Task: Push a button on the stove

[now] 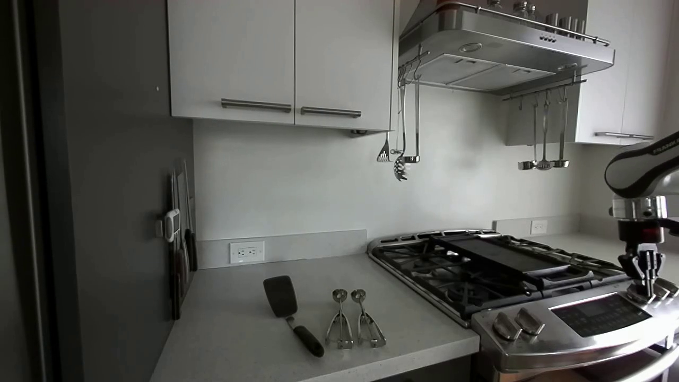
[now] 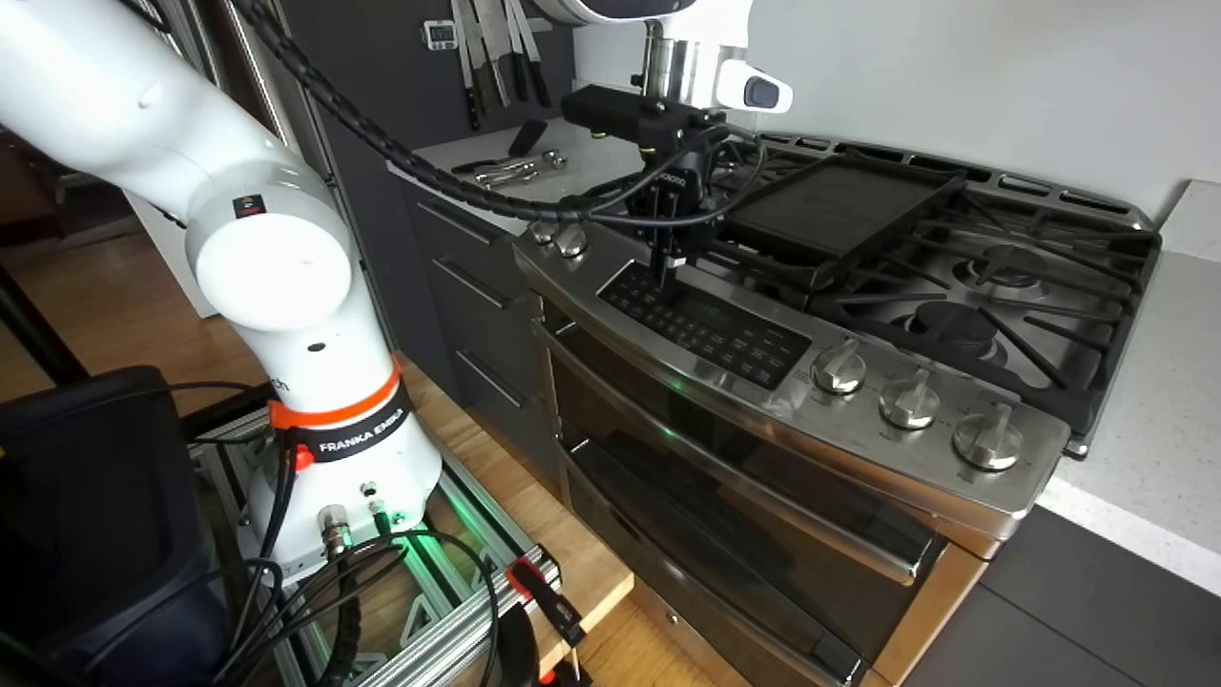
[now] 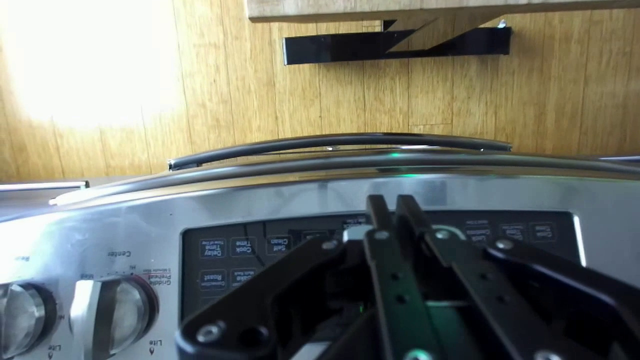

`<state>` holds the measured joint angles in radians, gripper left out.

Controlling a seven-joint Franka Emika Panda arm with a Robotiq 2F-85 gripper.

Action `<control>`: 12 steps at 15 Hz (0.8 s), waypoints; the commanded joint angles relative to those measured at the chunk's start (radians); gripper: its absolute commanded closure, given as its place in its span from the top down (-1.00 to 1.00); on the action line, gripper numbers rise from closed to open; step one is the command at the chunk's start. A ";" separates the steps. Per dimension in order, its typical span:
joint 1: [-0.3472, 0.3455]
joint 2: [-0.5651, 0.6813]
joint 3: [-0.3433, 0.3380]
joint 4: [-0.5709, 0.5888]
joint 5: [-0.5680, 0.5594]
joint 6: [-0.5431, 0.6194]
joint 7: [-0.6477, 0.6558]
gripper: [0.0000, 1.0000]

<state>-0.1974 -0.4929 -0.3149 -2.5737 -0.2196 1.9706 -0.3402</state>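
The stove is a steel gas range with black grates; its steel front shows in both exterior views [image 1: 490, 339] [image 2: 858, 448] and the wrist view [image 3: 280, 202]. Its dark control panel [image 1: 599, 314] [image 2: 734, 329] [image 3: 270, 225] carries rows of labelled buttons. My gripper [image 1: 648, 292] [image 2: 660, 279] [image 3: 392, 201] points down over the panel. In an exterior view its tips are near the panel's left part. The fingers are nearly together with a narrow gap and nothing between them. They hide several buttons in the wrist view. I cannot tell whether the tips touch the panel.
Silver knobs [image 1: 514, 323] [image 2: 909, 401] [image 3: 112, 315] flank the panel. A black griddle [image 1: 498, 254] [image 2: 835, 205] lies on the grates. A spatula [image 1: 289, 307] and two scoops [image 1: 339, 323] lie on the counter. The steel hood [image 1: 509, 48] hangs above. Oven handles [image 2: 725, 463] run below.
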 commanded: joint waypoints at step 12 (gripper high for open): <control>-0.058 0.286 0.004 0.070 -0.008 0.142 0.041 -1.00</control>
<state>-0.2431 -0.2513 -0.3177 -2.5224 -0.2195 2.0962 -0.3199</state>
